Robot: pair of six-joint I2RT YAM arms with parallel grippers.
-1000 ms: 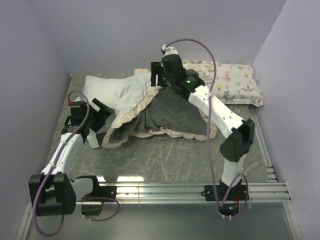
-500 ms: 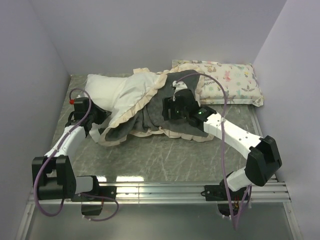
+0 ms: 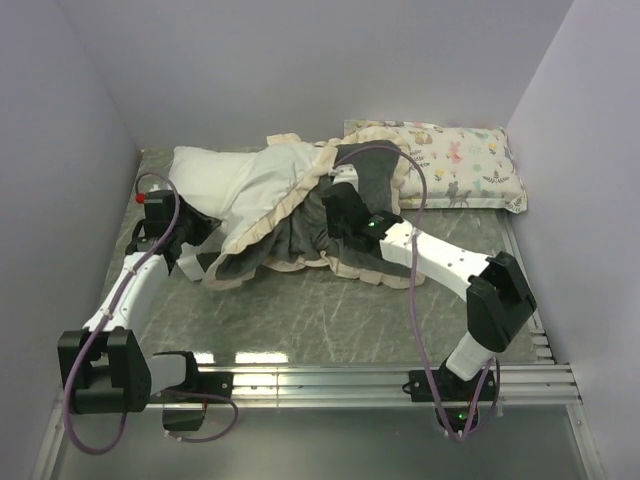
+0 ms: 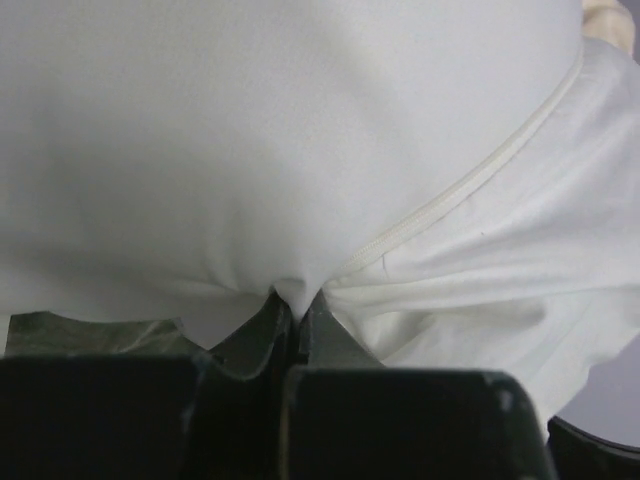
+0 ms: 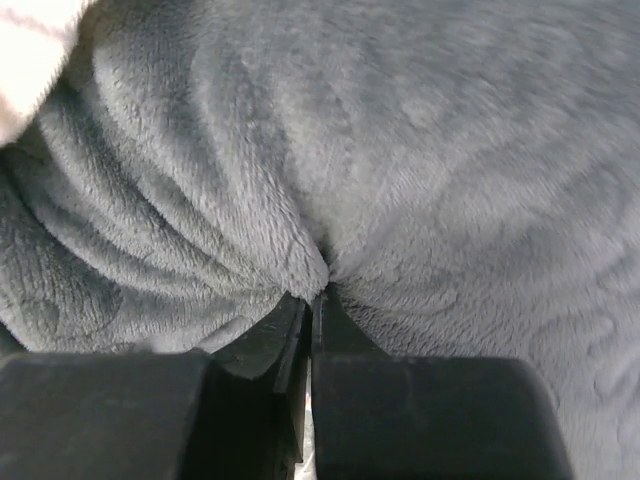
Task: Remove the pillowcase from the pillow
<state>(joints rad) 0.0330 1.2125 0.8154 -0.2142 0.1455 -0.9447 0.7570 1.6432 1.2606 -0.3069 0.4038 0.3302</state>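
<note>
Left hand (image 4: 295, 300) is clamped on a thin fold of the white pillow (image 3: 212, 172) at the left of the counter (image 3: 330, 310). Right hand (image 5: 312, 288) is pinched tight on the grey plush pillowcase (image 3: 300, 232), which seems still bunched over the pillow's right end, mid-counter. The danger is that both bites are slim. A hard tug could slip either, or drag the pillow along. Against a second ago, the right arm has swung from the back to the case's middle.

The pillowcase (image 5: 420, 180) is plush grey cloth (matt, embossed); the pillow (image 3: 205, 172) smooth white cloth; the table (image 3: 330, 310) glossy, marbled.
</note>
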